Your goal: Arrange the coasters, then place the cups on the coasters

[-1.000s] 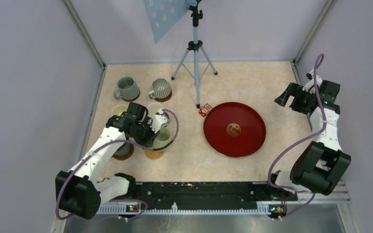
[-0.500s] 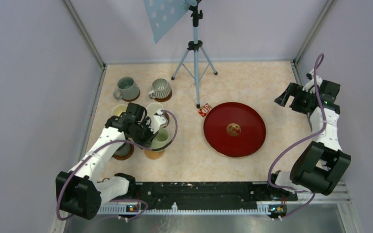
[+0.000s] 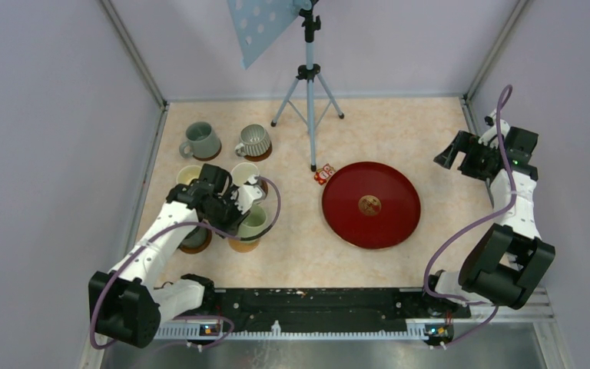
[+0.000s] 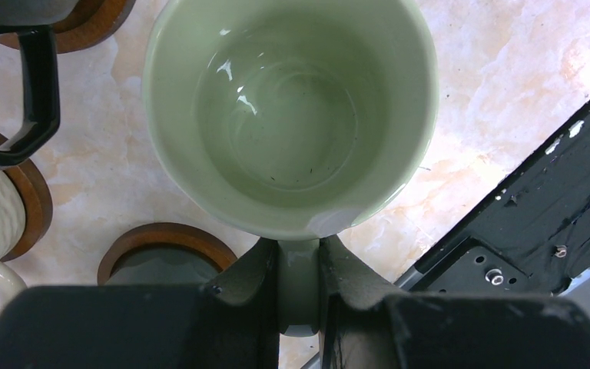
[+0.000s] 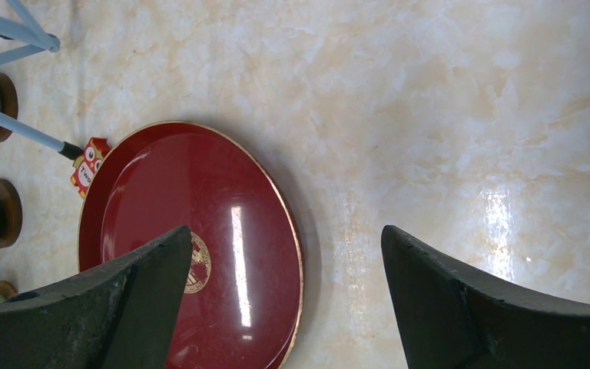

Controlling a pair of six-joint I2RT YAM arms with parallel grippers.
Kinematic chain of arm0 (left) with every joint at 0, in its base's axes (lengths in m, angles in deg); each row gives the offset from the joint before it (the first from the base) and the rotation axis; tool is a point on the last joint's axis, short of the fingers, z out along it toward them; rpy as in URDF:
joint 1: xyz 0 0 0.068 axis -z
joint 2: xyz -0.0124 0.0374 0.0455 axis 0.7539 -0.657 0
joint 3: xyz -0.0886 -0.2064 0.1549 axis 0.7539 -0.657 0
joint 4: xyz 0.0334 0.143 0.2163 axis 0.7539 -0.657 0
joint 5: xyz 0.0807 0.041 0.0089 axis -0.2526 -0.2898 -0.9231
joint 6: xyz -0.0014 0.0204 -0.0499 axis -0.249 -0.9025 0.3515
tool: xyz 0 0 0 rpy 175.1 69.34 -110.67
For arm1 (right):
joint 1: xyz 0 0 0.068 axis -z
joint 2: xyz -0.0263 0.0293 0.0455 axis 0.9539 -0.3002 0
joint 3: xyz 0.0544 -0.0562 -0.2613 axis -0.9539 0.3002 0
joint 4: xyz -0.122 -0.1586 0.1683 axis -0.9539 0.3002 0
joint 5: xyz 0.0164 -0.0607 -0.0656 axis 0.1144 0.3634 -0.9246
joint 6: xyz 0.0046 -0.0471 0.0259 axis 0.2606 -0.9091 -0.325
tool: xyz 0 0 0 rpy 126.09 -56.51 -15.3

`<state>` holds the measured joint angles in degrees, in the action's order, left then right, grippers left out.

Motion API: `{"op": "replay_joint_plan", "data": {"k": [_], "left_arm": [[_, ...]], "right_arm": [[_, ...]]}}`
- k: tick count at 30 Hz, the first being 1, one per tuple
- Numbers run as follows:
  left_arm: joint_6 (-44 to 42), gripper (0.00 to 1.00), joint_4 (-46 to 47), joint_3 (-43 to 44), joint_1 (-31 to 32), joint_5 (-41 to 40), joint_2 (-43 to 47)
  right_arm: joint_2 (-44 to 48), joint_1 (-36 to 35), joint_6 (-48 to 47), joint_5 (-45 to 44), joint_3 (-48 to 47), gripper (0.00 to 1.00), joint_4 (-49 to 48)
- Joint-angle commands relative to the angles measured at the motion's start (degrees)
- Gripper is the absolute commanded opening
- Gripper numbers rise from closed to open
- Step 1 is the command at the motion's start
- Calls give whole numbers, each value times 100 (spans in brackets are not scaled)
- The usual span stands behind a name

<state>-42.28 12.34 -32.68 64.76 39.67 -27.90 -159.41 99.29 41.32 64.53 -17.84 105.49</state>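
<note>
Two fingers of the left gripper (image 4: 299, 263) pinch the handle of the pale green mug (image 4: 292, 115), which holds it upright for a level set-down. The mug sits over the far edge of a light coaster (image 3: 242, 245), likely not yet centred. Right gripper (image 3: 455, 159) stands wide open and empty beyond the red tray (image 3: 371, 204), out of the way.

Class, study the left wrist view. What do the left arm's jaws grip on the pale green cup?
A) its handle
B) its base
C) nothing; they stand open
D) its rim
A: the left arm's jaws are shut on the handle of the pale green cup, which juts out between them just below the cup's rim.
</note>
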Motion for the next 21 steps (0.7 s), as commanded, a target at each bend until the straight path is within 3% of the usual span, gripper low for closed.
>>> {"op": "replay_joint_plan", "data": {"k": [1,7,10,21], "left_arm": [[-140,4,74,-28,-29,183,167],[-216,36,9,-90,-35,165,159],[-232,45,-8,-86,-36,140,161],[-342,53,-150,-53,-37,44,161]], "right_arm": [[-51,-4,-72,89,-36,91,-102],[-50,2,-77,82,-36,91,-99],[-47,-4,-74,82,-31,91,-97],[-53,0,-72,82,-45,91,-88]]}}
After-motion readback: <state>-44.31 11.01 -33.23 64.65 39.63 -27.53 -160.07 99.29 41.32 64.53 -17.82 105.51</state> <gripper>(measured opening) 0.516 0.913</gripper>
